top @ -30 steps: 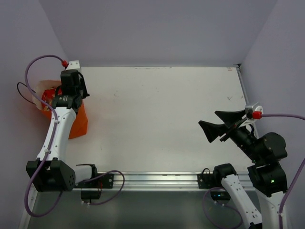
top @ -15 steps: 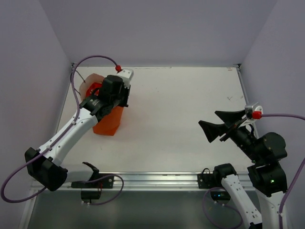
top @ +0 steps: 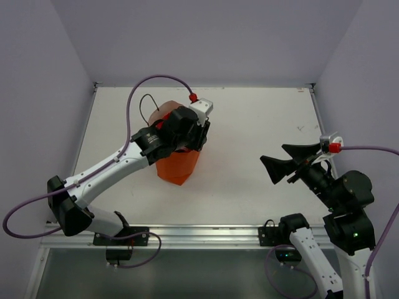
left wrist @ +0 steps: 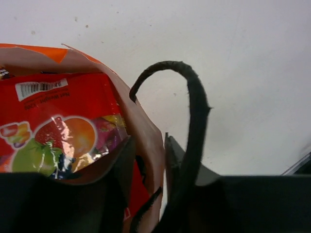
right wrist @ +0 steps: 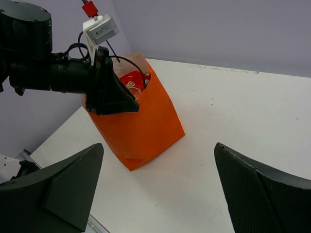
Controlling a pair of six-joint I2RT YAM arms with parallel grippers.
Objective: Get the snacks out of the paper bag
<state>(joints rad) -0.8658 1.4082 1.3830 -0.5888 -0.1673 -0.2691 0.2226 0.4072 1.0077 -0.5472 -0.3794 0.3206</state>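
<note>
The orange paper bag [top: 177, 165] stands upright left of the table's middle, its mouth up. Inside it lies a red snack packet [left wrist: 63, 116] with fruit print, which also shows at the bag's mouth as the red packet [right wrist: 131, 80]. My left gripper [left wrist: 146, 141] straddles the bag's rim wall [left wrist: 148, 121], one finger inside and one outside. The jaws stand slightly apart with a sliver of gap beside the paper. A dark cord handle [left wrist: 194, 111] arches over the outer finger. My right gripper [right wrist: 158, 145] hangs wide open and empty at the right, facing the bag [right wrist: 141, 121].
The white table [top: 262, 124] has grey walls on three sides and a metal rail [top: 199, 235] along the near edge. The left arm [top: 118, 165] reaches diagonally from its base to the bag. A purple cable loops above it.
My left arm has swung the bag from the table's far left edge toward the middle. Its jaws, clamped on the rim before, now stand apart. The right arm has not moved.
</note>
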